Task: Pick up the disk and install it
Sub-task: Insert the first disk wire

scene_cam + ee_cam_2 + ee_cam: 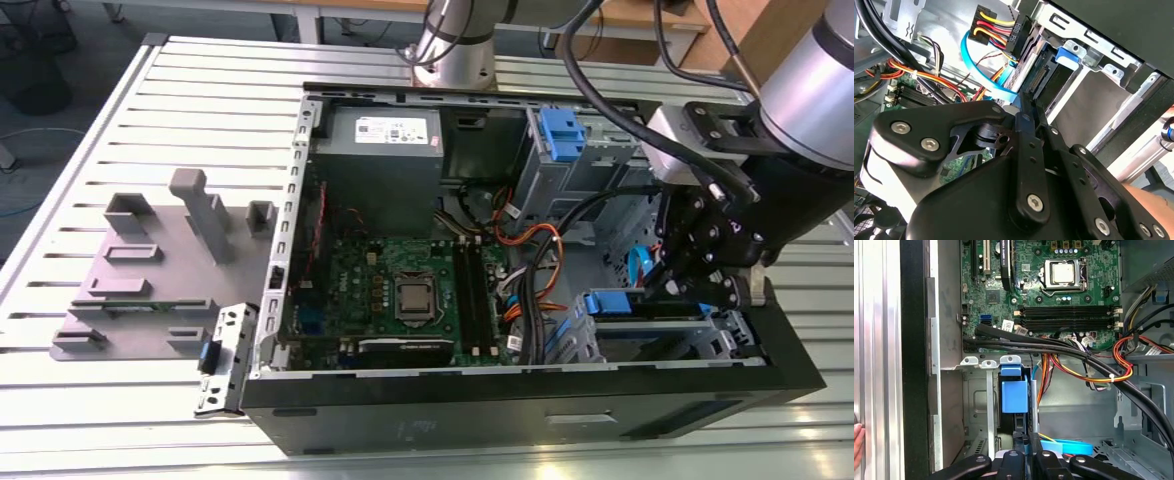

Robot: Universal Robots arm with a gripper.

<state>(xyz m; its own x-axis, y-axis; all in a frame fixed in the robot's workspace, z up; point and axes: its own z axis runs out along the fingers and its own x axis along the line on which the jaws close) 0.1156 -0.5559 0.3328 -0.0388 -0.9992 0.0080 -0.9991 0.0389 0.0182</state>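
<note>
The disk (625,303) sits in the drive cage at the case's front corner on the exterior view's right, its blue handle end facing the motherboard. In the first wrist view the disk (1015,395) stands edge-on in its slot with the blue handle toward the board. The second wrist view shows the silver disk (1036,75) inside the cage with its connector end bare. My gripper (678,288) hangs over the cage. Its fingers are shut together, and the gripper (1025,100) (1027,439) is right at the disk's connector end with nothing between the fingers.
The open case holds a grey power-supply box (380,150), a green motherboard (400,290) and a taller blue latch on a metal cage (558,135). Black and coloured cables (1079,365) and a light-blue flat cable (984,75) run beside the gripper. A grey fixture (147,270) lies outside. A hand (858,440) rests at the table.
</note>
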